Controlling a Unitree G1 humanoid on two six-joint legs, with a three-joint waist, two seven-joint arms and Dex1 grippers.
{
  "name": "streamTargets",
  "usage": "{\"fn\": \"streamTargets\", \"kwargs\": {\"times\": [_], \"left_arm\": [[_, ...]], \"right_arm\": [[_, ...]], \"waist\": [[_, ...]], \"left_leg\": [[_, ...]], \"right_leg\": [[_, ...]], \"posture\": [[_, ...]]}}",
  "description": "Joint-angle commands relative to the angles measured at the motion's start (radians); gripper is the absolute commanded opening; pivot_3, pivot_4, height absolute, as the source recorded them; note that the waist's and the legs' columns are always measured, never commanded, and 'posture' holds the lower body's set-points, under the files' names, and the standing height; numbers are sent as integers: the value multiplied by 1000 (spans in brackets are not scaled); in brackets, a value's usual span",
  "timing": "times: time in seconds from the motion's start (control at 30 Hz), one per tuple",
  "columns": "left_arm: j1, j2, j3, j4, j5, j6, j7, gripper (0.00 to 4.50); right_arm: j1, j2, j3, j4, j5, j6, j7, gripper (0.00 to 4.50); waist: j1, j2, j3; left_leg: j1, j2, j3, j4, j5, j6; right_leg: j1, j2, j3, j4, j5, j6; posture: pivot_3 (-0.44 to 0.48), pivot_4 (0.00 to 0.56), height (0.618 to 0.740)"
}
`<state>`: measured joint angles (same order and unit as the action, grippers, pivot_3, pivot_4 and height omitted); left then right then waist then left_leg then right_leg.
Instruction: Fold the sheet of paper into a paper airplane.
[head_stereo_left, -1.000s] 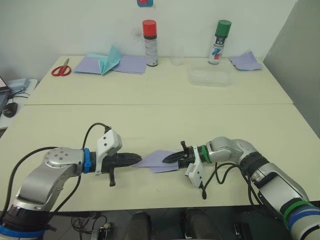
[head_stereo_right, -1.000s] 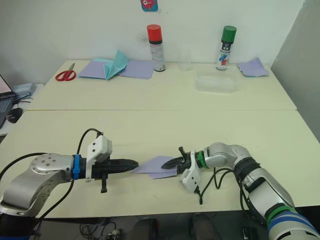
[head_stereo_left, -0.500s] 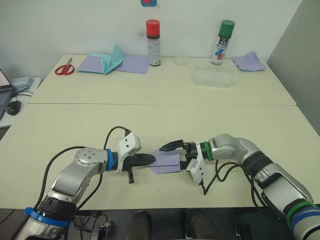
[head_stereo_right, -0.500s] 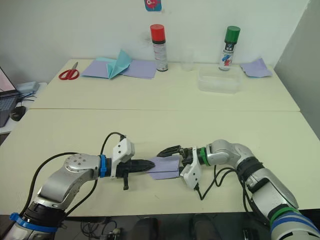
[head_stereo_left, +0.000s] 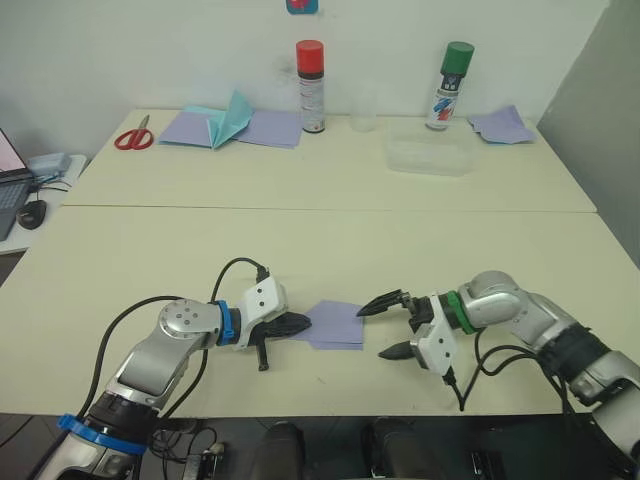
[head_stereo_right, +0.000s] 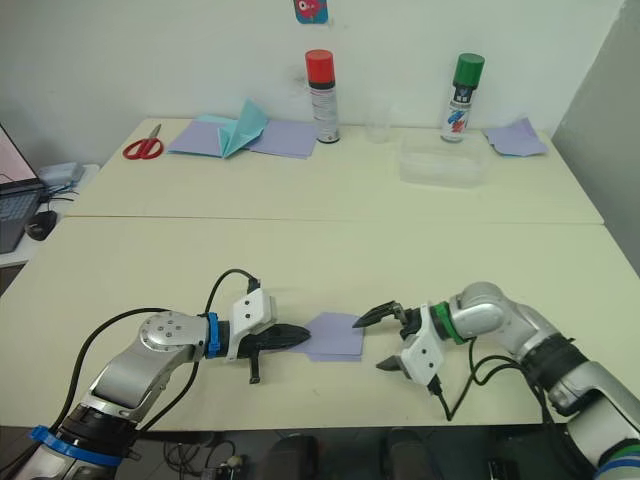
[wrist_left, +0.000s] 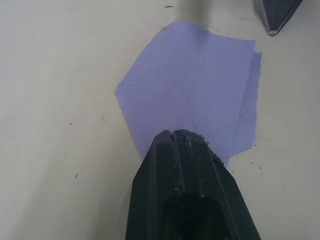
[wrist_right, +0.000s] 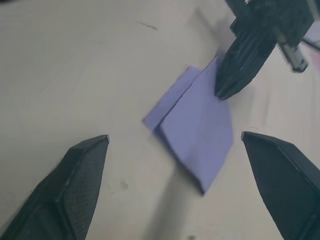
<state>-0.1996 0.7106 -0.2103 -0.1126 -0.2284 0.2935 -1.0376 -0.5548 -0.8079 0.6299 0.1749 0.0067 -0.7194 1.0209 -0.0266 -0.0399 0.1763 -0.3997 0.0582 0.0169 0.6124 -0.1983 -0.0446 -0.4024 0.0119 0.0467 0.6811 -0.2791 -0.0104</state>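
While left tool (head_stereo_left: 296, 323) pins sheet of paper (head_stereo_left: 338, 322), right tool (head_stereo_left: 389, 326) gapes.

Right gripper (head_stereo_left: 384, 326) off paper (head_stereo_left: 336, 323); jaws wide

Both head cameras are looking forward and down from above across the whole bench (head_stereo_left: 320, 230), sharing almost identical coverage back to the rear wall. The left wrist camera is sitting very close over the sheet of paper (wrist_left: 195, 95), looking along its own hand (wrist_left: 182, 137). The right wrist camera is viewing that same sheet from the opposite side, slightly farther off.
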Motion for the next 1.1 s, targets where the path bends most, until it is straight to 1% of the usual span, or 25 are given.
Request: {"fn": "streamTargets", "kwargs": {"times": [0.03, 0.17, 0.23, 0.27, 0.33, 0.37, 0.43, 0.5, 0.63, 0.7, 0.83, 0.97, 1.1], "left_arm": [[40, 12, -27, -23, 21, -21, -25, 0], [51, 31, -10, -31, 33, -50, -24, 0], [50, 35, 0, -29, 41, -71, -20, 0], [48, 36, 3, -31, 42, -80, -21, 0], [50, 40, 7, -34, 43, -91, -26, 0], [51, 42, 7, -35, 44, -94, -28, 0], [54, 51, 5, -28, 55, -107, -33, 0], [58, 56, 3, -20, 62, -115, -35, 0], [65, 62, -7, -17, 67, -116, -41, 0], [69, 60, -11, -16, 70, -119, -39, 0], [77, 62, -21, -10, 79, -126, -43, 0], [72, 57, -22, -2, 82, -130, -41, 0], [77, 51, -27, -13, 83, -125, -36, 0]], "right_arm": [[49, 13, -112, -163, 184, 363, -21, 4474], [90, 91, -206, -271, 345, 852, -123, 4474], [89, 131, -237, -303, 390, 1033, -160, 4474], [88, 147, -256, -323, 443, 1161, -180, 4302], [86, 175, -297, -359, 524, 1350, -212, 3833], [79, 193, -330, -372, 578, 1453, -238, 3544], [68, 202, -385, -396, 685, 1654, -258, 2799], [65, 215, -433, -410, 757, 1808, -294, 2799], [44, 270, -509, -394, 819, 2007, -377, 2799], [34, 300, -536, -385, 831, 2067, -406, 2799], [5, 405, -626, -324, 837, 2256, -503, 2799], [-6, 482, -671, -296, 805, 2328, -564, 2799], [-6, 532, -691, -268, 802, 2334, -613, 2799]], "waist": [[-1, 0, 0], [-5, 1, -1], [-4, 1, -1], [-4, 1, -1], [-4, 1, -1], [-4, 1, -1], [-4, 1, -1], [-4, 1, -1], [-6, 1, -1], [-6, 1, -1], [-7, 1, -1], [-6, 1, -1], [-7, 2, -1]], "left_leg": [[0, 1, 0, 0, 0, 0], [1, 4, 0, 0, 0, 0], [1, 4, -1, 0, 0, 0], [0, 4, -1, 0, 0, 0], [0, 4, -1, 0, 0, 0], [-1, 4, 0, 0, 0, 0], [-1, 4, 0, 0, 0, 0], [-2, 3, 0, 0, 0, 0], [-1, 4, 0, 0, 0, 0], [-1, 4, 0, 0, 0, 0], [-1, 4, 0, 0, 0, 0], [-2, 3, 0, 0, 0, 0], [-2, 4, 0, -1, 0, 0]], "right_leg": [[0, 1, 0, 0, 0, 0], [0, 3, -1, 1, 0, 0], [-1, 4, -1, 2, 0, 0], [-1, 4, -1, 2, 0, 0], [-2, 4, -1, 2, 0, 0], [-2, 4, -1, 1, 0, 0], [-2, 4, -1, 1, 0, 0], [-2, 4, -1, 0, 0, 0], [-3, 4, -1, 0, 0, 0], [-3, 5, -1, 0, 0, 0], [-3, 5, -1, 0, 0, 0], [-3, 5, -1, 0, 0, 0], [-3, 5, -1, 0, 0, 0]], "posture": [[0, 150, 740], [0, 150, 740], [0, 150, 740], [0, 150, 740], [0, 150, 740], [0, 150, 740], [0, 150, 740], [0, 150, 740], [0, 150, 740], [0, 150, 740], [0, 150, 740], [0, 150, 740], [0, 150, 740]]}}
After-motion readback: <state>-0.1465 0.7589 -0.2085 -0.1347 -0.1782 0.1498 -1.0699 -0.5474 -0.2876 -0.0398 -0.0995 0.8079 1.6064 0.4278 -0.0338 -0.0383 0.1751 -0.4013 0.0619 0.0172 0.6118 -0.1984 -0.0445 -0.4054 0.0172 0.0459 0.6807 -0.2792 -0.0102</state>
